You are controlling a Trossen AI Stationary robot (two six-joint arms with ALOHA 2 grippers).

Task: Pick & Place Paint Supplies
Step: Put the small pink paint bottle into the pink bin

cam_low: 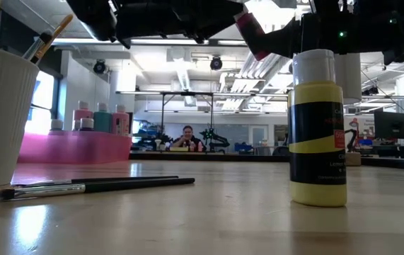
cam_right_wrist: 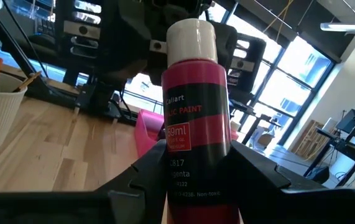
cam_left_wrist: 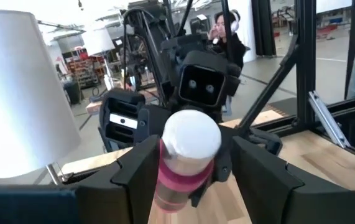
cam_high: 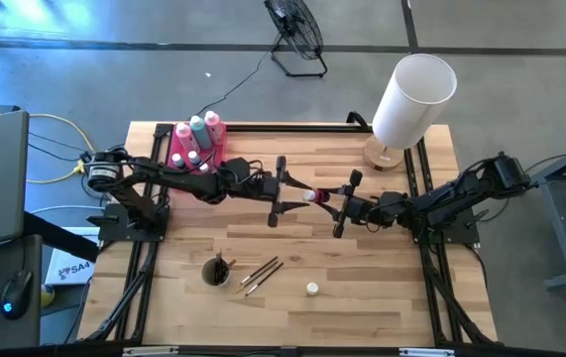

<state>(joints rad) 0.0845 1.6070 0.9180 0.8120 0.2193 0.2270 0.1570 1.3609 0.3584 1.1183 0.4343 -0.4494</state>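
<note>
- Looking straight down in the high view, the left gripper [cam_high: 287,191] and the right gripper [cam_high: 346,203] meet over the middle of the wooden table [cam_high: 382,297], with a magenta paint bottle [cam_high: 314,196] lying between them, its white cap toward the left arm.
- Also in the high view: the pink tray [cam_high: 176,145] sits at the table's far left corner with bottles and small pots standing in it; the white lampshade [cam_high: 413,97] stands at the far right corner. Nearer the front edge are a cup of brushes [cam_high: 216,271], three loose brushes [cam_high: 261,275] just beside it, and a separate capped yellow bottle [cam_high: 312,289].
- Low view: the magenta bottle hangs tilted above the table, well clear of the wood. The yellow bottle [cam_low: 318,127] stands upright in the foreground; the loose brushes [cam_low: 88,185] lie flat beside the white ribbed cup [cam_low: 0,117]. The pink tray [cam_low: 74,147] is farther back. A person [cam_low: 187,138] sits in the room beyond.
- Left wrist view: the left gripper's fingers [cam_left_wrist: 137,171] stand either side of the bottle's white cap [cam_left_wrist: 191,138], part open around it.
- Right wrist view: the right gripper's fingers [cam_right_wrist: 255,168] are clamped on the bottle's lower body [cam_right_wrist: 196,134], label readable as magenta, cap pointing away.
</note>
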